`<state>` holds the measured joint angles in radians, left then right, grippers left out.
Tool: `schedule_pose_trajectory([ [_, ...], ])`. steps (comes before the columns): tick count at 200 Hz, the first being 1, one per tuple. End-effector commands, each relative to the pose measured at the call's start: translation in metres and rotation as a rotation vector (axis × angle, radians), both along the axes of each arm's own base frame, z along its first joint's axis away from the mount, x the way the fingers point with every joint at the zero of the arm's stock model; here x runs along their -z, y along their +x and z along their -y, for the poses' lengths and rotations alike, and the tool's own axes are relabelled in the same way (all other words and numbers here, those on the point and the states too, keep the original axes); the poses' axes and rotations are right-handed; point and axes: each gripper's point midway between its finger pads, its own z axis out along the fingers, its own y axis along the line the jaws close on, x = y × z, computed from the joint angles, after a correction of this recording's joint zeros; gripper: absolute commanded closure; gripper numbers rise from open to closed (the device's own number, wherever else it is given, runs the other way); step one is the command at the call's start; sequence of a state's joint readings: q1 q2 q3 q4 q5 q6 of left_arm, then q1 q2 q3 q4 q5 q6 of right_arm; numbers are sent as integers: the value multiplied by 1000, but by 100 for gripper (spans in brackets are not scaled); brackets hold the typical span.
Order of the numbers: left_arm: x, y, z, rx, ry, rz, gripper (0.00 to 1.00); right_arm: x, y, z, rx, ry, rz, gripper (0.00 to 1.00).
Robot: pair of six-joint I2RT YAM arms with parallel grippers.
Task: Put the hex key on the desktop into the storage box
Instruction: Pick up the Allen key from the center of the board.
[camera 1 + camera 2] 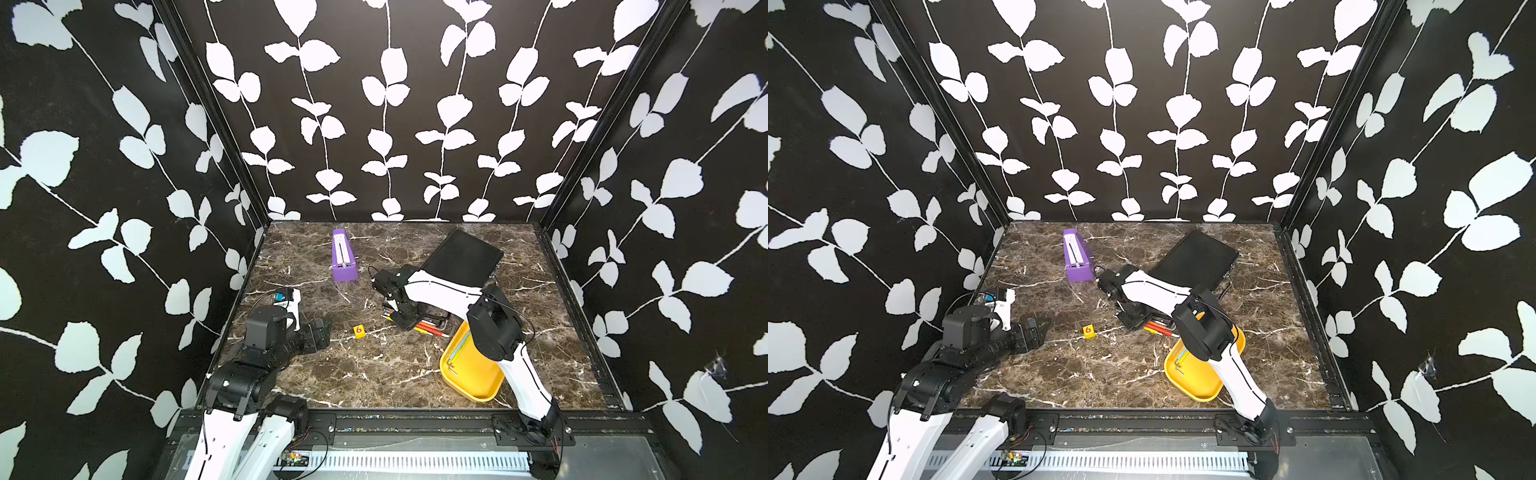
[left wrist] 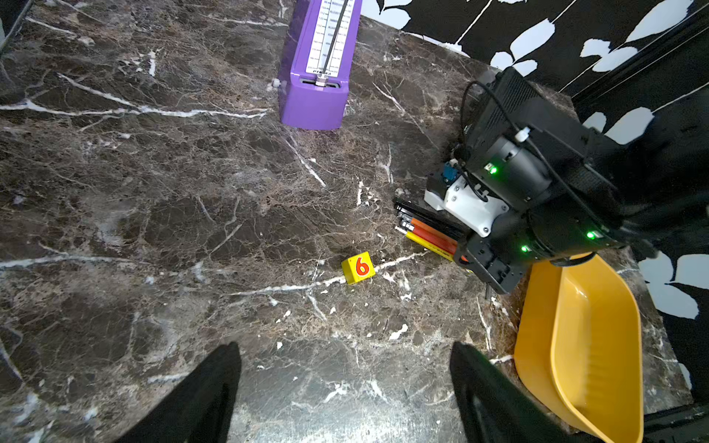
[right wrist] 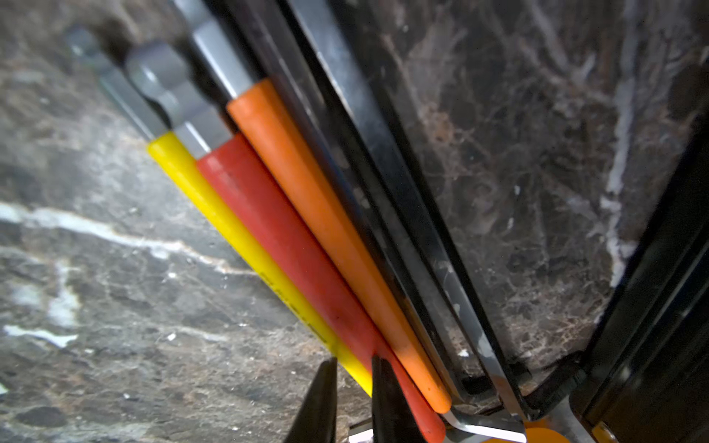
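Meanwhile the left gripper idles, spread open. Further right, the right gripper pinches the yellow-sleeved hex key, which lies among other hex keys on the desktop. Rightmost, the storage box already holds several thin keys; I judge roughly half remain.

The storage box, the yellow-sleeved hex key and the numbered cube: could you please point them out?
storage box (image 1: 478,382): in a top view, bare floor of the tray.
yellow-sleeved hex key (image 3: 241,234): right wrist view, middle of its sleeve.
numbered cube (image 2: 358,267): left wrist view, face bearing the 6.
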<state>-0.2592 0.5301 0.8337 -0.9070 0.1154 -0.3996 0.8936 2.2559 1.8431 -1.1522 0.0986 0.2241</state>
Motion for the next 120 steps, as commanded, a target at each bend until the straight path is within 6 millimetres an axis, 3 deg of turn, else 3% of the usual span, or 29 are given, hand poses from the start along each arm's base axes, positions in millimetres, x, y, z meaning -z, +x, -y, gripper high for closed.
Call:
schedule_pose_trajectory([
  [1, 3, 0, 1, 6, -1, -9, 14, 3, -15, 9, -7, -38, -26, 81],
  [77, 2, 0, 2, 7, -3, -6, 14, -20, -17, 2, -40, -30, 54, 80],
  [120, 1, 0, 2, 8, -6, -7, 14, -1, -19, 12, -50, -83, 34, 76],
])
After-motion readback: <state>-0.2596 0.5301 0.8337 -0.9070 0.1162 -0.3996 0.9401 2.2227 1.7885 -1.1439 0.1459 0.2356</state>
